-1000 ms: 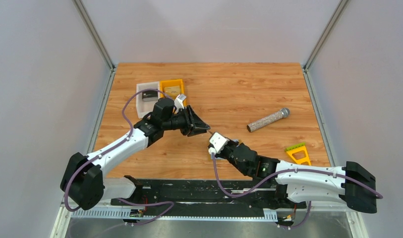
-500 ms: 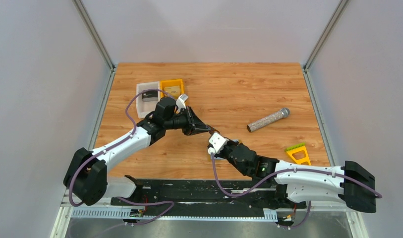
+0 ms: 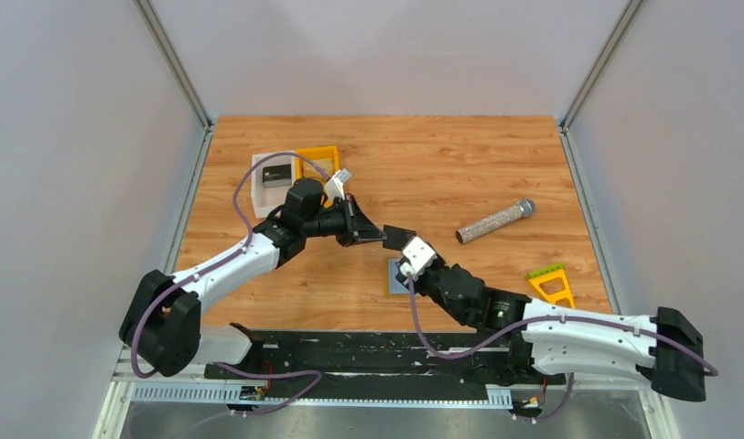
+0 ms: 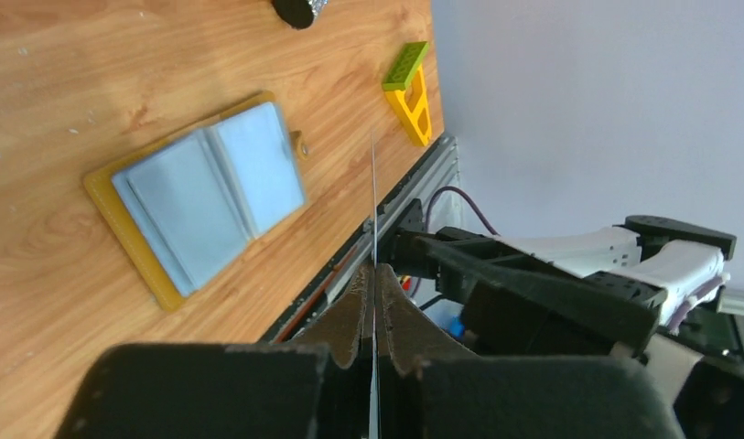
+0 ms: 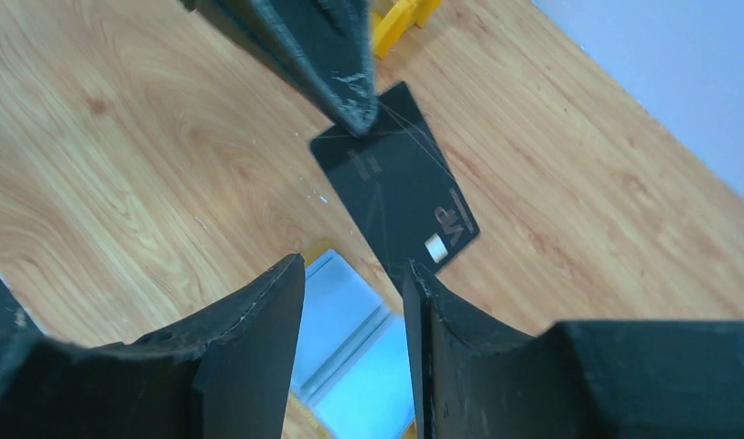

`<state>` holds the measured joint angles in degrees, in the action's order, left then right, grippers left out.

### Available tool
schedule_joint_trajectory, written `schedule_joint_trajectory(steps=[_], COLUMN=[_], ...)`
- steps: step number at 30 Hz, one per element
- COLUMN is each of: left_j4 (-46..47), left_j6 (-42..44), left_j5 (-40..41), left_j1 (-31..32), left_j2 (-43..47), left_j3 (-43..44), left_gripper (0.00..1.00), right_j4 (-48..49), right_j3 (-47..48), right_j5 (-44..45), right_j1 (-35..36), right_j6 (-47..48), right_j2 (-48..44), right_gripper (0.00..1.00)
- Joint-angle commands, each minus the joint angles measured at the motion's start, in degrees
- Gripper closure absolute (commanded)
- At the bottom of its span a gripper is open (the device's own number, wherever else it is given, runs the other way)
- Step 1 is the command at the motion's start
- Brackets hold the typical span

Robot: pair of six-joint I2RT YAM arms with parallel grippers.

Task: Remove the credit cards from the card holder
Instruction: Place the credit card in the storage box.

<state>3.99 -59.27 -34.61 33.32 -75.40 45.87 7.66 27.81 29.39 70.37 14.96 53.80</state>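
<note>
- pinching a black credit card by one end, the left gripper has its jaws closed flat on it in the top view; the card sticks out past the tips, off the table.
- just beyond the card's free end sits the right gripper, with the card holder lying open on the wood right under its tips.
- left wrist view: the jaws meet on the credit card, seen edge-on as a thin line running out from the tips. the card holder lies to the left of the jaws, spread flat with both light-blue panels up. a yellow tool with a green end lies farther ahead.
- right wrist view: the right gripper has its jaws parted a little, gripping nothing. ahead of them hangs the credit card, its far edge nipped by the left gripper. pale lettering near the card's near corner looks like "vip", beside a small pale square. the card holder shows through the gap between the jaws, below them.
</note>
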Motion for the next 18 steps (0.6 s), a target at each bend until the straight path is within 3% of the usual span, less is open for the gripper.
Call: schedule_joint_trajectory(steps=[1, 5, 11, 18], left_j4=[5.5, 3.1, -0.1, -1.6], left_j6=[8.1, 11.8, 15.6, 17.6], left_j5=[-3.7, -4.2, -2.5, -3.4], left_j1=[-2.3, -3.4, -3.7, -3.8], left_j2=[-0.3, 0.2, 1.8, 2.6], left_j3=[-1.2, -1.0, -0.4, 0.2], left_gripper=[1.0, 1.0, 1.0, 1.0], right_j4=[-6.0, -12.6, -18.1, -18.0], right_j3=[1.9, 3.2, 6.2, 8.2], right_j5=[0.7, 0.5, -13.8, -24.4], right_j1=[-2.9, -7.1, -18.9, -24.2], right_j6=[-13.7, -20.6, -28.7, -31.5], right_j2=[-6.9, -9.9, -10.7, -9.6], right_gripper=[0.54, 0.52, 0.51, 0.5])
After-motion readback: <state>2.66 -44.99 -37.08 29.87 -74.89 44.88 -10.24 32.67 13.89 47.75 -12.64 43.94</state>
